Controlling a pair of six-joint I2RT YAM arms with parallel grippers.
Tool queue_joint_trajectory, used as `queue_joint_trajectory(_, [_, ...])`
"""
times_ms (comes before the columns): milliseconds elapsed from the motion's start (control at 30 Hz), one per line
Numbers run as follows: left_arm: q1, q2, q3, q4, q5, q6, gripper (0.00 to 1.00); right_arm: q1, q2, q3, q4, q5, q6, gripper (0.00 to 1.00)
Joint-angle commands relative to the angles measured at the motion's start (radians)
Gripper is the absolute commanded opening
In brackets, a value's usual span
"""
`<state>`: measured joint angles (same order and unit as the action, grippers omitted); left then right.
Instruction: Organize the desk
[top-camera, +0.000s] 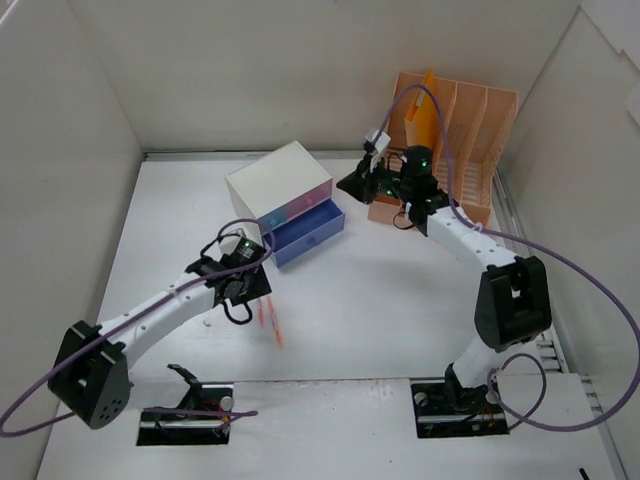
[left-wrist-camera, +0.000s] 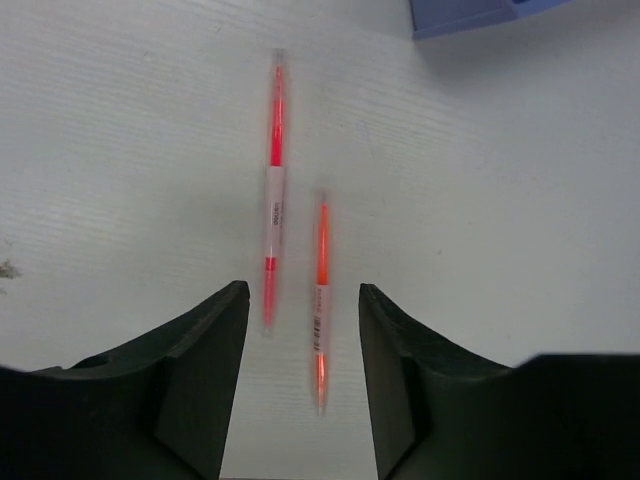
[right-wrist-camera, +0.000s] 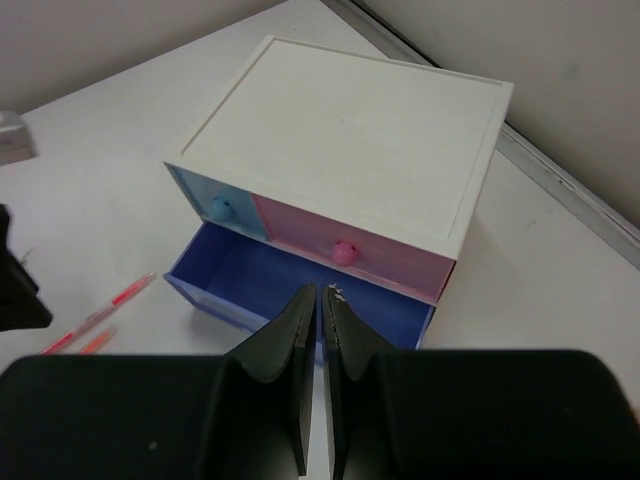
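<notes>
Desk (top-camera: 390, 310), large flat matte white rectangular tabletop, level, spanning the view

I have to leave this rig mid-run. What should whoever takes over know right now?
Left gripper: open and empty, hovers over the two orange-red plastic pens.
Right gripper: shut, nothing visible in it, faces the small white box with pink and light-blue drawers.
Pens lie side by side on the flat matte white desk, in front of the box.
Done: blue bottom drawer is pulled out; its visible part looks empty.
Left: probably pens into that drawer, then shut it.
</notes>
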<state>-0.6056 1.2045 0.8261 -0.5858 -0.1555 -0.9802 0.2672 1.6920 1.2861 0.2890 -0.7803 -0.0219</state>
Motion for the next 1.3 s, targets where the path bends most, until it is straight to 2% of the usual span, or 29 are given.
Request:
queue_joint_trajectory(0, [0.007, 0.095, 0.090, -0.008, -0.030, 0.026, 0.42, 0.001, -0.097, 0.038, -0.283, -0.056, -0.095, 0.04])
queue_joint_trajectory(100, [0.007, 0.182, 0.145, -0.042, -0.052, 0.018, 0.37, -0.005, -0.195, -0.084, -0.321, -0.056, -0.118, 0.08])
queue_joint_trajectory(200, [0.021, 0.239, 0.157, -0.002, -0.036, 0.043, 0.36, -0.006, -0.274, -0.152, -0.387, -0.088, -0.179, 0.22])
queue_joint_trajectory(233, [0.036, 0.265, 0.160, 0.016, -0.029, 0.047, 0.36, -0.003, -0.296, -0.160, -0.418, -0.099, -0.200, 0.31])
queue_joint_trajectory(300, [0.055, 0.303, 0.175, 0.026, -0.018, 0.061, 0.35, -0.002, -0.317, -0.177, -0.480, -0.103, -0.226, 0.34])
queue_joint_trajectory(567, [0.112, 0.424, 0.238, 0.032, 0.008, 0.124, 0.27, -0.016, -0.419, -0.287, -0.530, -0.073, -0.282, 0.36])
queue_joint_trajectory(867, [0.112, 0.481, 0.220, 0.026, 0.040, 0.127, 0.26, -0.026, -0.445, -0.315, -0.534, -0.054, -0.286, 0.36])
queue_joint_trajectory(1067, [0.112, 0.472, 0.180, 0.021, 0.034, 0.138, 0.10, -0.031, -0.465, -0.333, -0.547, -0.051, -0.296, 0.37])
queue_joint_trajectory(1100, [0.112, 0.468, 0.173, 0.023, 0.031, 0.140, 0.02, -0.033, -0.469, -0.341, -0.550, -0.047, -0.306, 0.37])
queue_joint_trajectory(1267, [0.101, 0.336, 0.125, 0.027, -0.001, 0.175, 0.00, -0.036, -0.511, -0.370, -0.579, -0.024, -0.337, 0.39])
